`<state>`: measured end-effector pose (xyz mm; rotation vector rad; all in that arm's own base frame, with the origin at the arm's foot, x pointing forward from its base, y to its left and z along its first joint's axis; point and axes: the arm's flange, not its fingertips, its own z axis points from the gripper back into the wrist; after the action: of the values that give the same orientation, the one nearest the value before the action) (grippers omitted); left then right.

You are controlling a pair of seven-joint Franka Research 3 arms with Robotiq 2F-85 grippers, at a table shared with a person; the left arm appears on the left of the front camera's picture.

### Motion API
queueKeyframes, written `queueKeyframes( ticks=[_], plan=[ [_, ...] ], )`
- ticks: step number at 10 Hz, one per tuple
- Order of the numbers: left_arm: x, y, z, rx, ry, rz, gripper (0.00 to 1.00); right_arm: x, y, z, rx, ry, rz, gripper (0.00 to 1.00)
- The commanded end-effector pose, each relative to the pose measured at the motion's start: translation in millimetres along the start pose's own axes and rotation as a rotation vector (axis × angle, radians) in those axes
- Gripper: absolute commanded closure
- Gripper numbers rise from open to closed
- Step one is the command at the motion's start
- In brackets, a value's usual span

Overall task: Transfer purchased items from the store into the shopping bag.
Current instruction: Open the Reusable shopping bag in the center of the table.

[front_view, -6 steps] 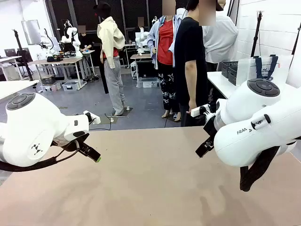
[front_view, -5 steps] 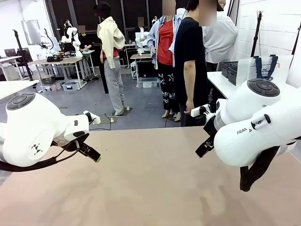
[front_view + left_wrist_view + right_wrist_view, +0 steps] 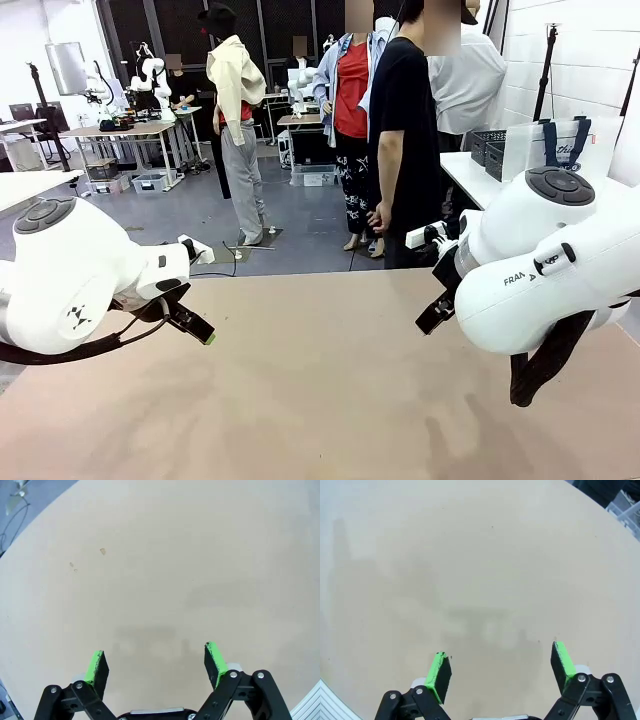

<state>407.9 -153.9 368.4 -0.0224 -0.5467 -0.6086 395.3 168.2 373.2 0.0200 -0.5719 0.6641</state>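
My left gripper [image 3: 155,652] hangs released over the tan table [image 3: 320,400], its green pads [image 3: 95,662] spread wide with nothing between them. My right gripper [image 3: 500,660] is the same: jaws apart, empty, looking down on bare tabletop at the lower middle of its wrist view. In the front view my two arms sit at the left and right edges of the frame, well apart, both fingers pointing in and down toward the table's middle. The things I am meant to work with are off at the upper right of the frame. The clear shopping bag [image 3: 560,145] with navy handles stands on a white side counter [image 3: 470,178], and the dark grey slotted basket [image 3: 488,148] sits just beside it, to its left. From here I cannot tell what the basket holds. A person [image 3: 402,130] in a black shirt stands at the far side of the table, at upper centre, one hand [image 3: 378,215] hanging low, near that counter. As I judge it, the transfer has not begun: nothing is grasped, bag and basket are out of my reach, and every item is left to move.
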Motion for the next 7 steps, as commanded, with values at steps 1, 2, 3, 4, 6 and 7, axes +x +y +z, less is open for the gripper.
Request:
queueKeyframes(
  ticks=[1,2,3,4,6,7],
  plan=[
    [-0.4,1.0,0.2,0.001,0.000,0.002,0.00,0.0,-0.1,0.0,0.000,0.000,-0.001,0.00],
    [-0.4,1.0,0.2,0.001,0.000,0.002,0.00,0.0,-0.1,0.0,0.000,0.000,-0.001,0.00],
    [-0.4,1.0,0.2,0.001,0.000,0.002,0.00,0.0,-0.1,0.0,0.000,0.000,-0.001,0.00],
    [-0.4,1.0,0.2,0.001,0.000,0.002,0.00,0.0,-0.1,0.0,0.000,0.000,-0.001,0.00],
    [-0.4,1.0,0.2,0.001,0.000,0.002,0.00,0.0,-0.1,0.0,0.000,0.000,-0.001,0.00],
    [-0.4,1.0,0.2,0.001,0.000,0.002,0.00,0.0,-0.1,0.0,0.000,0.000,-0.001,0.00]
  ],
)
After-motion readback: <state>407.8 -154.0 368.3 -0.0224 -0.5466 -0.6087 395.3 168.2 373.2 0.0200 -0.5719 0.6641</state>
